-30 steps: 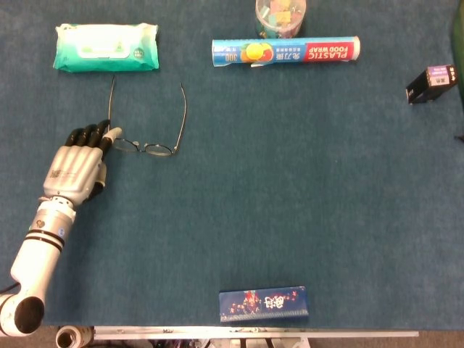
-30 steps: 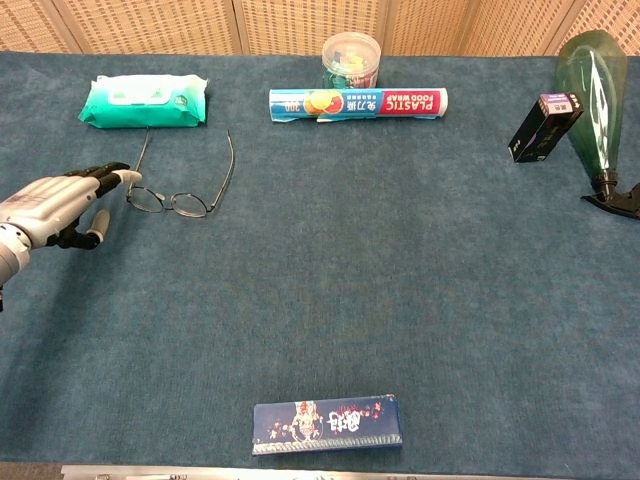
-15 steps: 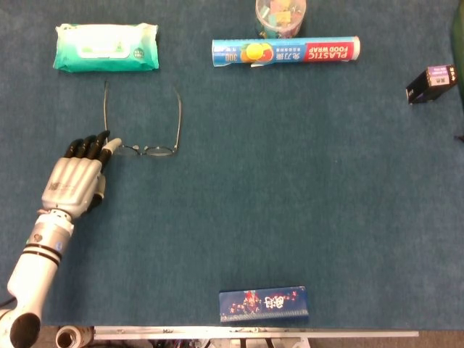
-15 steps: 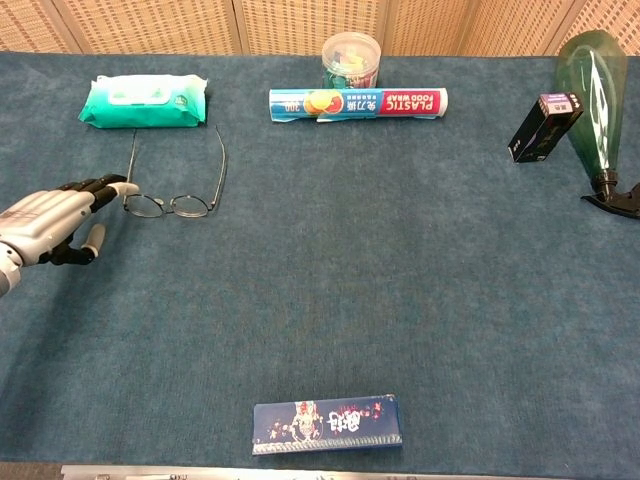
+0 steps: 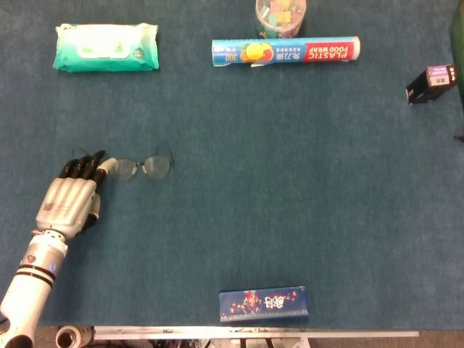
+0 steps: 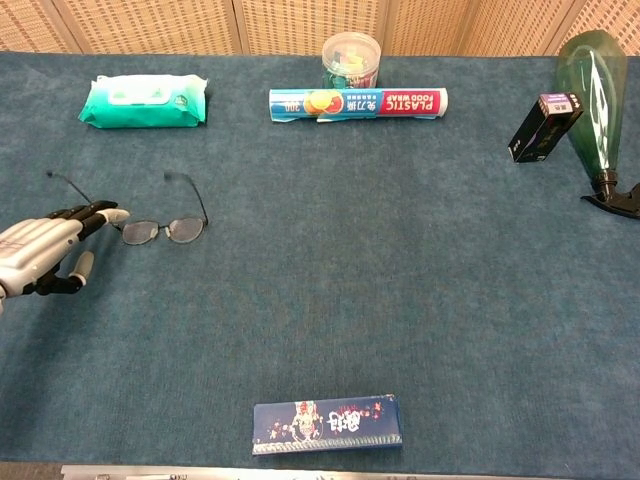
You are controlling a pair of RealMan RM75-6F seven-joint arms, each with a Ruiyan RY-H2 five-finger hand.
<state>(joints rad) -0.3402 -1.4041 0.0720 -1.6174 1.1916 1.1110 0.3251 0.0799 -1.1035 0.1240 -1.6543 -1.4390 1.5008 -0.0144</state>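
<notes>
Nearest to you, at the front edge of the tabletop, lies the dark blue box, untouched.

Further in, on your left side, your left hand has its fingertips at the left end of the glasses. It meets the frame by the left lens, but the contact is small and I cannot tell for sure whether it grips or only touches. In the chest view the glasses look tilted up, with the temple arms rising toward the back, but the hand is still down at the tabletop, so I judge the lift as not begun; carrying them anywhere is still to do. Your right hand is not in view.

At the far side stay the green wipes pack, the food wrap roll with the clear jar behind it, the small black box and the green bottle at the right.

Compared with one second ago, the hand has drawn back toward you and the glasses came with it. Before, their temple arms lay flat, pointing to the wipes pack; now they lie well apart from it. All other things have not moved.
</notes>
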